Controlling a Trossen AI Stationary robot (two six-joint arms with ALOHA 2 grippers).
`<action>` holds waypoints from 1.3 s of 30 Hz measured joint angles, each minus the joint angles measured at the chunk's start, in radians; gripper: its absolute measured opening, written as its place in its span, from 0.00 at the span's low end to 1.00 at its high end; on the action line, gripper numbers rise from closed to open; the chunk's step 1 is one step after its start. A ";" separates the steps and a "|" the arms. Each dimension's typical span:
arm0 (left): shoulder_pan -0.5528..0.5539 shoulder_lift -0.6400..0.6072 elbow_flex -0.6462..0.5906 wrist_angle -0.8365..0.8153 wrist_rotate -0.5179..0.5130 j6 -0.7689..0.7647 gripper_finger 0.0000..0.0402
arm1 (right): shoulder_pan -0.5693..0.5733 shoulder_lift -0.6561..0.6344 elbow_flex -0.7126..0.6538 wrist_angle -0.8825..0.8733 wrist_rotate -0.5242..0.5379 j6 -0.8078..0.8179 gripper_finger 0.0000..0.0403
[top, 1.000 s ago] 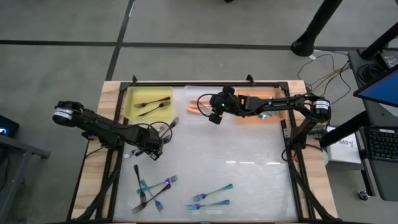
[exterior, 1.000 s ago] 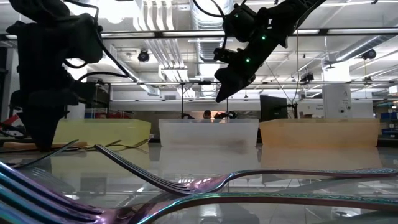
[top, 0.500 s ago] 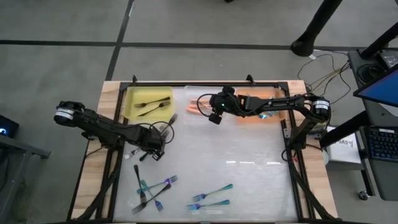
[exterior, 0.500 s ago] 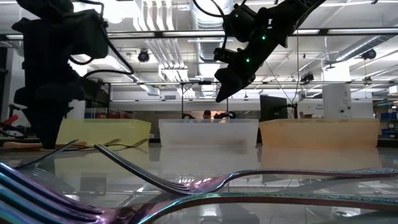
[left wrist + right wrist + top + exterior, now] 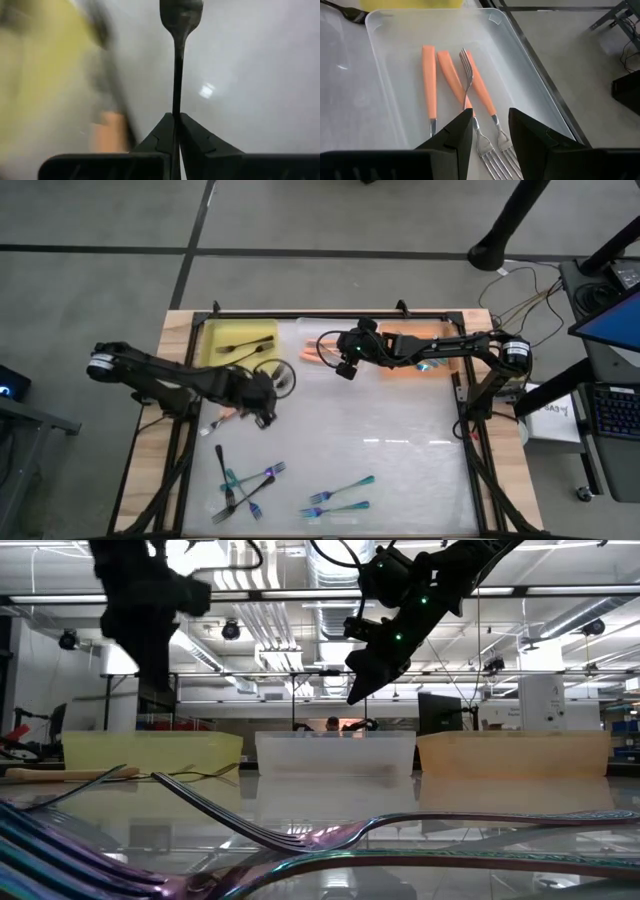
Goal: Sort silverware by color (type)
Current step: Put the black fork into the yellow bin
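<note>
Orange-handled forks [image 5: 452, 75] (three) lie in clear bin [image 5: 530, 80].

open middle, crowded edges

the wide middle and right of the table [image 5: 400, 450] lie bare, with room to pass. along the far edge stand the yellow bin [image 5: 238, 345], the clear bin [image 5: 530, 65] and the orange bin [image 5: 510, 753]. loose forks [image 5: 250, 478] clutter the near left, and a second cluster [image 5: 338, 498] lies nearer the middle. the left gripper [image 5: 265, 408], clamped on a black fork [image 5: 178, 55], blocks the yellow bin's near side; the right gripper [image 5: 345, 367] hangs over the clear bin.
</note>
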State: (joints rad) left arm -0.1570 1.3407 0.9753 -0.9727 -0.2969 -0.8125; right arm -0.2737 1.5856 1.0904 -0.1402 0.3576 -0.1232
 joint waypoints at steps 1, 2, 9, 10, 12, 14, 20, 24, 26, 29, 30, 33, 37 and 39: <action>0.009 0.000 0.033 -0.051 -0.060 0.017 0.00 | 0.000 0.000 0.000 0.000 0.000 0.000 0.29; 0.019 0.000 0.064 -0.102 -0.124 0.033 0.00 | 0.000 0.000 0.000 0.000 0.000 0.000 0.29; 0.153 0.000 0.187 -0.327 -0.446 0.174 0.00 | 0.000 0.000 0.000 -0.003 0.000 0.000 0.29; 0.182 0.000 0.189 -0.327 -0.457 0.216 0.00 | 0.000 0.000 0.000 -0.003 0.000 0.000 0.29; 0.249 0.000 0.182 -0.316 -0.462 0.316 0.00 | 0.000 0.000 0.000 -0.004 0.000 0.000 0.29; 0.321 -0.001 0.156 -0.302 -0.461 0.410 0.00 | 0.000 0.000 0.000 -0.004 0.000 0.000 0.29; 0.554 0.000 0.058 -0.193 -0.413 0.555 0.00 | 0.000 0.000 0.000 -0.004 0.000 0.000 0.29; 0.667 0.000 0.004 -0.051 -0.282 0.655 0.00 | 0.000 0.000 0.000 -0.004 0.000 -0.003 0.29; 0.700 0.000 -0.021 0.007 -0.234 0.683 0.00 | 0.000 0.000 0.000 -0.005 0.000 -0.004 0.29; 0.719 0.000 -0.055 0.056 -0.216 0.699 0.00 | 0.000 0.000 0.000 -0.012 0.000 -0.007 0.29; 0.721 0.000 -0.063 0.055 -0.214 0.698 0.00 | 0.000 0.000 0.000 -0.014 0.000 -0.008 0.29; 0.722 0.006 -0.068 0.058 -0.209 0.655 0.01 | 0.000 0.000 0.000 -0.016 0.000 -0.019 0.29; 0.722 0.020 -0.063 0.061 -0.209 0.645 0.06 | 0.000 0.000 0.000 -0.016 0.000 -0.021 0.29; 0.722 0.029 -0.057 0.063 -0.209 0.645 0.09 | 0.000 0.000 0.000 -0.016 0.000 -0.018 0.29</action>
State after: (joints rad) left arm 0.5655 1.3693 0.9180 -0.9100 -0.5056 -0.1673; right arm -0.2737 1.5856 1.0904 -0.1562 0.3578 -0.1416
